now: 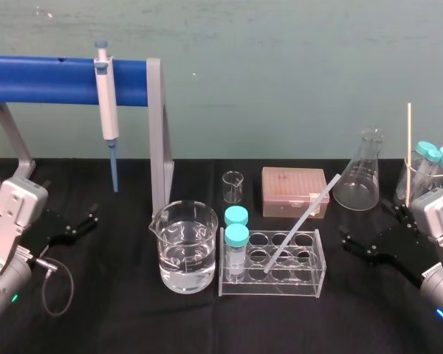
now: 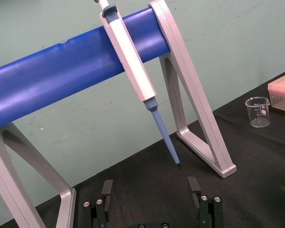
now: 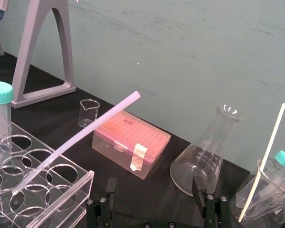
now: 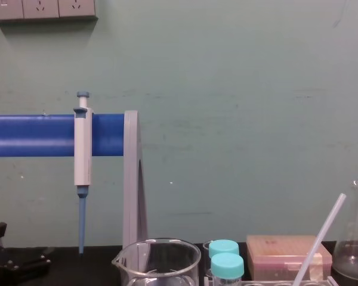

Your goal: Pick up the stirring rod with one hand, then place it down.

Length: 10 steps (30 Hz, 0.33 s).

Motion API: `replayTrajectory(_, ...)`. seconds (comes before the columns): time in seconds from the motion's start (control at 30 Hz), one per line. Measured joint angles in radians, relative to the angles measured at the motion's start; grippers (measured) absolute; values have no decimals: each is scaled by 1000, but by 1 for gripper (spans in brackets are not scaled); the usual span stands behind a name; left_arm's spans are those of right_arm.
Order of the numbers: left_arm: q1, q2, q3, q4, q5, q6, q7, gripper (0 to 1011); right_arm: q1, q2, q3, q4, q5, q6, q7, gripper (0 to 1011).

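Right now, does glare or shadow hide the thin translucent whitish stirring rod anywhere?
No. Head view: the thin translucent whitish stirring rod stands out against black cloth; highlights sit on the clear glass beaker. Right wrist view: evenly lit, no glare. Chest view: frame edge crops its lower end.

Laboratory bench. We note a pipette hung on a blue-barred stand, and on the black-covered table a beaker of clear liquid, a small beaker, a conical flask and a pinkish lidded box. We also find a clear tube rack — it holds two teal-capped tubes and a leaning stirring rod — before a plain green wall with sockets.
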Motion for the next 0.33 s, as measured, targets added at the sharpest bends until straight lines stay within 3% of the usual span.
replayTrajectory(0.33, 0, 0, 0, 0, 0, 0, 0, 1000, 0, 3, -1, -3, 6, 3, 4, 1003)
